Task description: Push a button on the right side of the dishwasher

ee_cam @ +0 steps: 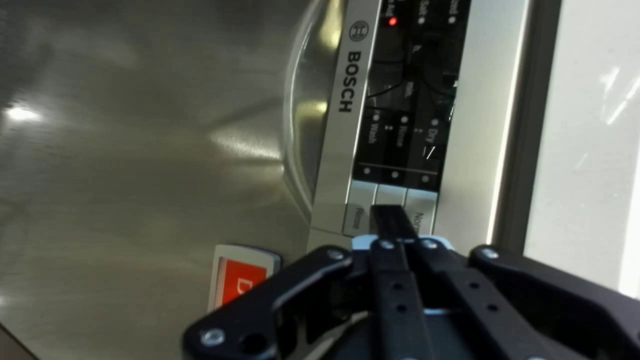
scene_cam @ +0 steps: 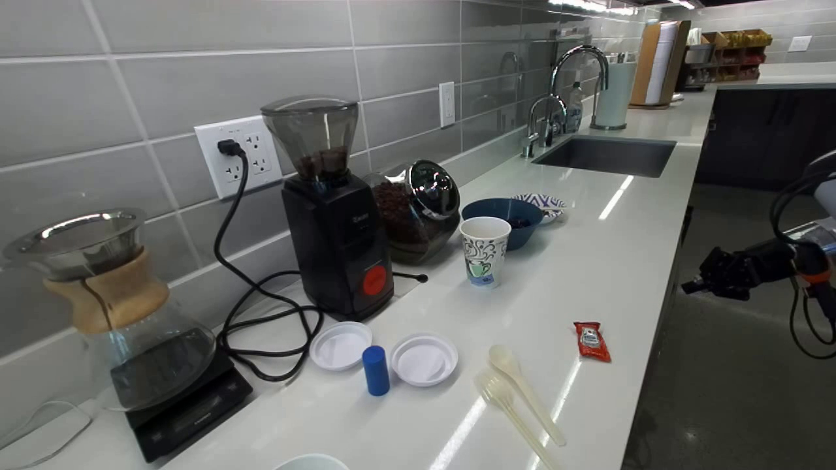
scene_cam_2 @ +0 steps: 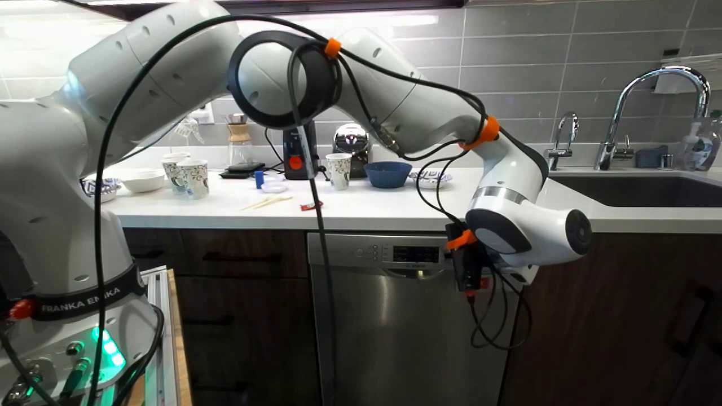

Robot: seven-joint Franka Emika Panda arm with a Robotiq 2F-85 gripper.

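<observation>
The stainless steel dishwasher (scene_cam_2: 417, 332) stands under the counter in an exterior view. Its black display (ee_cam: 407, 100) with a red light fills the upper middle of the wrist view. Three silver buttons border the display: a "Rinse" button (ee_cam: 358, 212), a middle button (ee_cam: 390, 194) and a button with a partly hidden label starting "Nor" (ee_cam: 422, 207). My gripper (ee_cam: 392, 215) is shut and holds nothing. Its fingertips lie in front of the middle button and hide its lower part; I cannot tell whether they touch. The gripper also shows in an exterior view (scene_cam: 695, 285), beyond the counter edge.
The white counter (scene_cam_2: 395, 211) overhangs the dishwasher top. It bears a paper cup (scene_cam_2: 339, 172), a blue bowl (scene_cam_2: 387, 175), a red packet (scene_cam: 592, 341) and a coffee grinder (scene_cam: 339, 241). A sink (scene_cam: 607, 155) lies farther along. A red-and-white magnet (ee_cam: 242, 275) sits on the dishwasher door.
</observation>
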